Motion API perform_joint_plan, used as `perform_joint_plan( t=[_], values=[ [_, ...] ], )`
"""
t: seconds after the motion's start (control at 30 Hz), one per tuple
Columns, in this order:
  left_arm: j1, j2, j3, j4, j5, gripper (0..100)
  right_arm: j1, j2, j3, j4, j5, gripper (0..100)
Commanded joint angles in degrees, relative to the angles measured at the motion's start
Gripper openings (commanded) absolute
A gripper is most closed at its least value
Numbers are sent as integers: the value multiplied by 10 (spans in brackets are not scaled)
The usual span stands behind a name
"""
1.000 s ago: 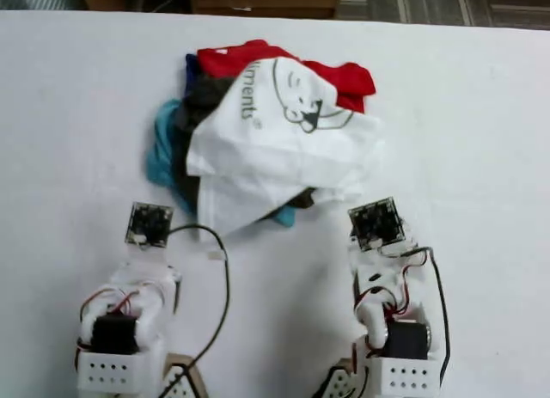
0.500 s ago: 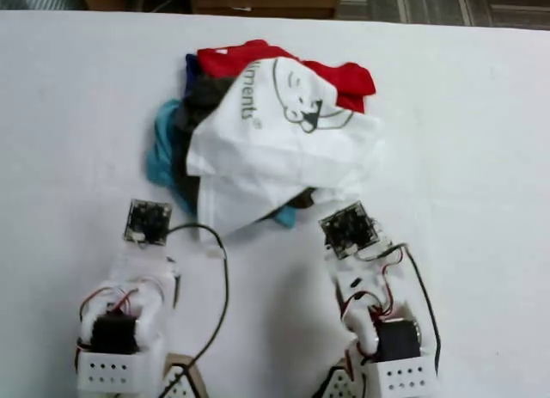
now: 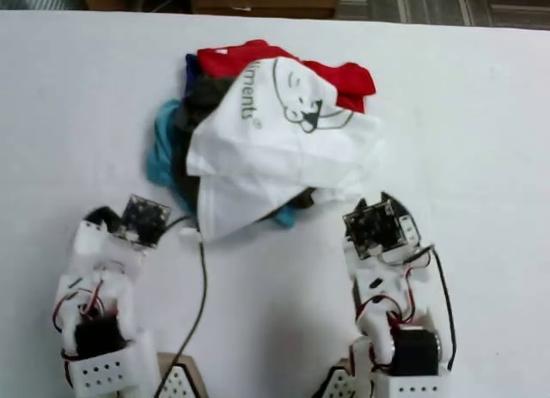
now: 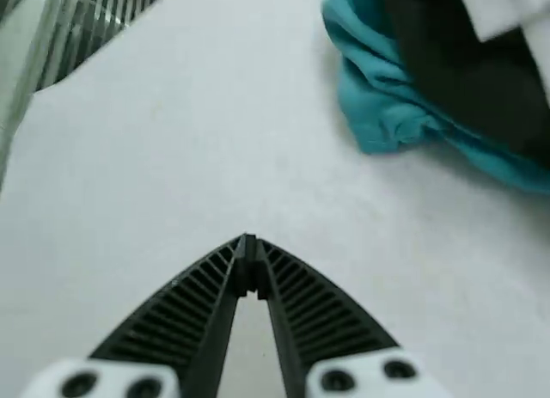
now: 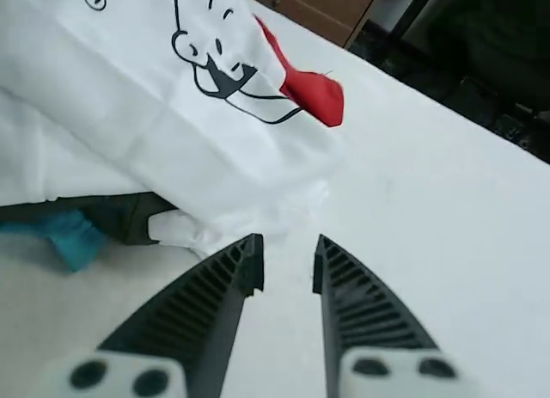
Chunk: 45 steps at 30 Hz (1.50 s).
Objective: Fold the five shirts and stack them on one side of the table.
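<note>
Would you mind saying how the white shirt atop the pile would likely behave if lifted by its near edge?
The white shirt looks creased and draped, so it would probably sag limply. It overlaps the black shirt and teal shirt, so it may drag them along.

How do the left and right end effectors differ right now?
The left end effector is shut, tips meeting; the right end effector is open with a gap. The left sits over bare table, apart from the teal shirt; the right is close to the white shirt. Both hold nothing.
</note>
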Motion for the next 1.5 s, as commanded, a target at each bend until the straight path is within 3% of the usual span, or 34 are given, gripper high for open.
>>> perform_joint_plan(
  t=[0.0,0.17,0.33,0.47,0.6,0.73,1.07,1.23,1.37,1.47],
  values=[
    [-4,-5,-120,-35,69,98,24,4,-103,29,31,99],
    [-1,47,-262,-69,112,143,74,102,-257,58,50,101],
    [39,317,-443,-32,113,146,93,313,-455,102,46,102],
    [82,592,-685,157,125,147,91,467,-614,212,45,125],
    [124,812,-932,367,228,236,95,569,-698,296,35,232],
    [170,987,-1124,483,302,308,95,603,-711,311,33,257],
    [265,1363,-1417,507,434,313,155,603,-710,331,38,254],
    [258,1505,-1548,497,434,314,195,603,-709,341,65,254],
    [244,1622,-1579,504,426,311,198,603,-709,368,81,254],
    [222,1677,-1585,522,365,293,197,603,-709,374,83,254]
  ],
)
